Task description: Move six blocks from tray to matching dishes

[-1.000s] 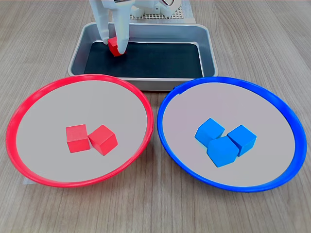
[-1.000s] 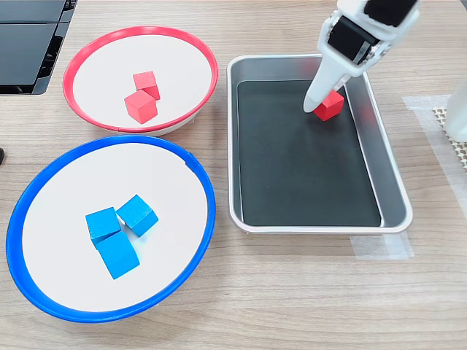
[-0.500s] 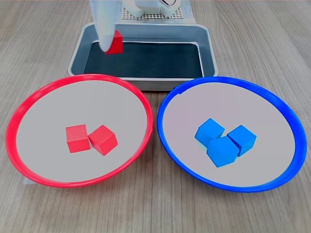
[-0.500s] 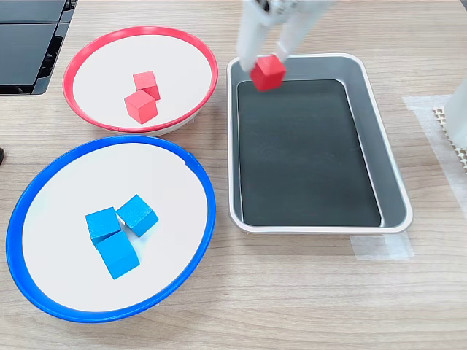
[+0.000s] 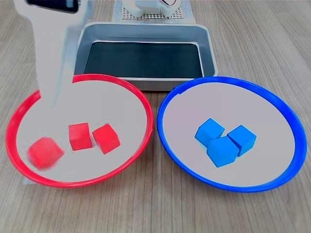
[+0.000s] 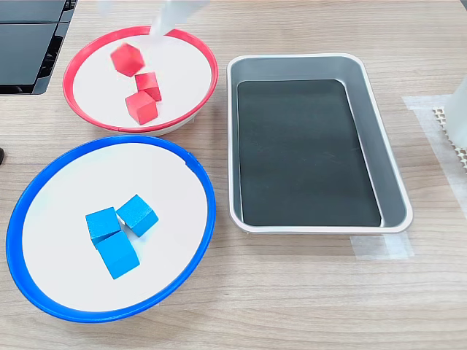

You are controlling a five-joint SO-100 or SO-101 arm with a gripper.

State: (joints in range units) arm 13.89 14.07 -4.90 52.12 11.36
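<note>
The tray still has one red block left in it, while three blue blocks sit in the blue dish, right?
Not quite. The tray holds no block; both exterior views show its black bottom bare. The third red block is over the red dish. Three blue blocks do sit in the blue dish.

2 red blocks are sitting in the red-rimmed dish [image 5: 141, 102] [image 6: 197, 55], touching — 1 blurred red block [image 5: 44, 153] [image 6: 127, 59] is over it. 3 blue blocks [image 5: 223, 141] [image 6: 117, 232] are clustering, touching, in the blue-rimmed dish [image 5: 167, 104] [image 6: 197, 182]. The silver tray [image 5: 206, 43] [image 6: 390, 175] is lying beside both — black bottom bare.
</note>
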